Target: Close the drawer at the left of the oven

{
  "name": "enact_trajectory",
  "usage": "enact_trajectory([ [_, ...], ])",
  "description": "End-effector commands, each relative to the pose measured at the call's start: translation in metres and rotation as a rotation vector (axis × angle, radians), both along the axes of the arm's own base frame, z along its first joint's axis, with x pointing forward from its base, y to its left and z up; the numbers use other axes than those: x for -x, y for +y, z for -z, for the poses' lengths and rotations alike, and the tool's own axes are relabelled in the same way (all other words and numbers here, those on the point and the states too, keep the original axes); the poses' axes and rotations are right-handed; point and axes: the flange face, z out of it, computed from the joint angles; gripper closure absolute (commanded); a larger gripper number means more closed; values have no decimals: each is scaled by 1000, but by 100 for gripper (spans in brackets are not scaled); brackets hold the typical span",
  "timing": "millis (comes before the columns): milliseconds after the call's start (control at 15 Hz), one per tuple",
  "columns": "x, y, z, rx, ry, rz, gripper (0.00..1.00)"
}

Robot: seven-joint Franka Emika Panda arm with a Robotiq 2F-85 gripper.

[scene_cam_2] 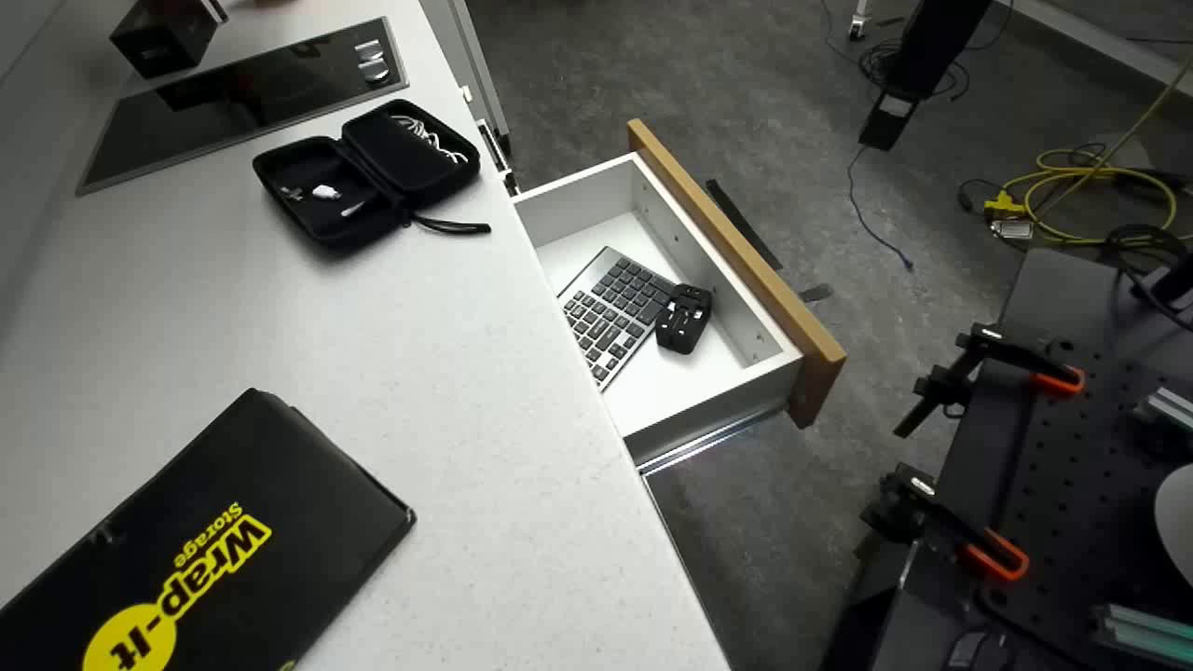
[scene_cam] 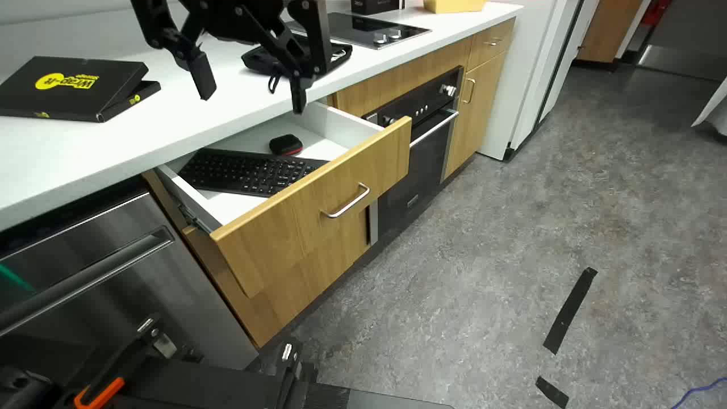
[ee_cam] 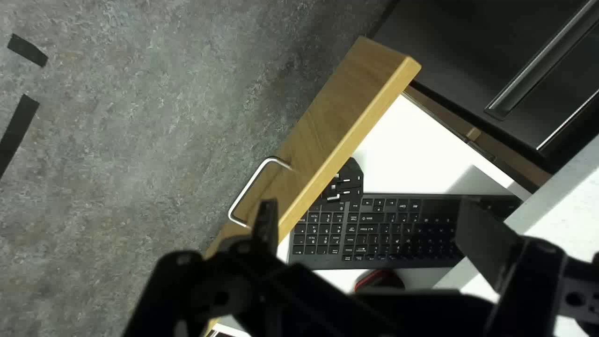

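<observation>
The drawer (scene_cam: 309, 218) stands pulled out, with a light-oak front and a silver bar handle. It also shows open in the wrist view (ee_cam: 323, 131) and in an exterior view from above (scene_cam_2: 727, 233). Inside lie a black keyboard (scene_cam: 244, 170), a black adapter (scene_cam_2: 683, 319) and a small black and red item (scene_cam: 285, 144). The oven (scene_cam: 417, 156), with black glass, is just beyond the drawer. My gripper (scene_cam: 253, 92) is open and empty, above the drawer and the counter edge. In the wrist view its spread fingers (ee_cam: 369, 220) frame the keyboard, touching nothing visible. The gripper is out of frame in an exterior view.
The white counter (scene_cam_2: 447, 447) runs above the drawer and bears a black box (scene_cam_2: 214, 550), an open black case (scene_cam_2: 373, 172) and a cooktop (scene_cam_2: 252, 98). A steel appliance (scene_cam: 113, 272) adjoins the drawer. A black table with clamps (scene_cam_2: 1053, 447) stands opposite the drawer.
</observation>
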Motion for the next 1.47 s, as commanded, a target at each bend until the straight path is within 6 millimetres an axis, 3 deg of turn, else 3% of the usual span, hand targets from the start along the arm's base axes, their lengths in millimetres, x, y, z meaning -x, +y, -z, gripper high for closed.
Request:
enact_trajectory([
  [0, 0, 0, 0, 0, 2, 0, 0],
  [133, 0, 0, 0, 0, 4, 0, 0],
  [333, -12, -17, 21, 27, 19, 49, 0],
  [800, -29, -124, 100, 147, 14, 290, 0],
  [1000, -42, -158, 125, 173, 14, 384, 0],
  [1133, -47, -166, 126, 141, 48, 418, 0],
  [1200, -34, -154, 124, 153, 34, 377, 0],
  [1400, -45, -163, 130, 154, 41, 398, 0],
])
